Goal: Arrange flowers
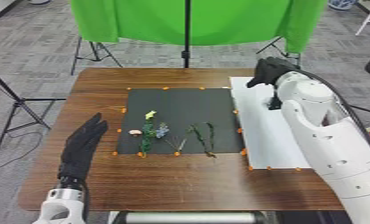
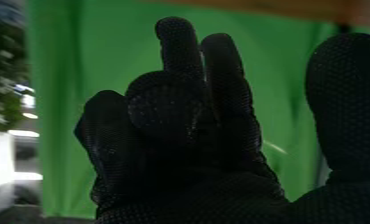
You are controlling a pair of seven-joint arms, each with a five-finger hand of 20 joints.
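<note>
Head view shows yellow, blue, pink flowers [image 1: 161,131], left robot hand [image 1: 78,146] straight, right robot hand [image 1: 270,71] half-spread, both empty.

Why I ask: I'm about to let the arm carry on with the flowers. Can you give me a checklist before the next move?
1. Yellow flower and blue flower on the dark mat: ok.
2. Left hand off the mat: ok, beside it.
3. Right hand free to grasp: ok, nothing seen between thumb and fingers.
4. Far end of the white sheet free: cannot tell, the right hand covers part.
5. Flowers arranged: not ok, they lie on the mat.
</note>
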